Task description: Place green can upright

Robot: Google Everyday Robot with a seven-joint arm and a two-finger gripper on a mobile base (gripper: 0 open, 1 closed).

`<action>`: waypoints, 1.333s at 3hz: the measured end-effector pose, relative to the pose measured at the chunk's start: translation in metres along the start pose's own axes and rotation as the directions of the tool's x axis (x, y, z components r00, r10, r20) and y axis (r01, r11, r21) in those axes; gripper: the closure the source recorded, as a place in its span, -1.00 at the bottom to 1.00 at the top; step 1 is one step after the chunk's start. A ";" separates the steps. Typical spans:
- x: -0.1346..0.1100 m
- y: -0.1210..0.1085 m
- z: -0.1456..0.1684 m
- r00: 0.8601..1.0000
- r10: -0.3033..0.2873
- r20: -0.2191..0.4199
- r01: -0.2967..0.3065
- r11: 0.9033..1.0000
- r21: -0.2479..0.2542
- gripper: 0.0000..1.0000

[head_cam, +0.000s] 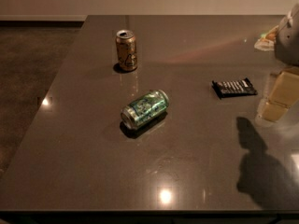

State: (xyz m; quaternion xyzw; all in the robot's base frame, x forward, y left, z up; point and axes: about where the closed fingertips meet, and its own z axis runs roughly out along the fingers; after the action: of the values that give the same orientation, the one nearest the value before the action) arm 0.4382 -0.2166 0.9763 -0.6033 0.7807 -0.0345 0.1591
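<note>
Hand (279,99) at far right, over table (93,162).

Glossy dark bench (84,171) mirrors light spots; the green can (145,109) and gold-brown can (126,50) gleam in printed metal; black wrapper (234,87) shines; matt, pale claw (278,101) at right edge.

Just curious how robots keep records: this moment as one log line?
green can: on its side on table | gold-brown can: upright, farther back | gripper: right edge, away from cans | task: not done
</note>
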 end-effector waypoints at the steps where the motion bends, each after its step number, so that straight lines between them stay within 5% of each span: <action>1: 0.000 0.000 0.000 1.000 0.000 0.000 0.000 1.000 0.000 -1.00; 2: -0.010 -0.006 0.001 1.000 0.000 -0.019 0.000 1.000 -0.020 -1.00; 4: -0.075 -0.016 0.027 0.997 0.050 -0.067 -0.052 0.998 -0.025 -1.00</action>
State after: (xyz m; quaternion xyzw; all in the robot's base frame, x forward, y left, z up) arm 0.4779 -0.1458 0.9703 -0.5839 0.8010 -0.0399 0.1258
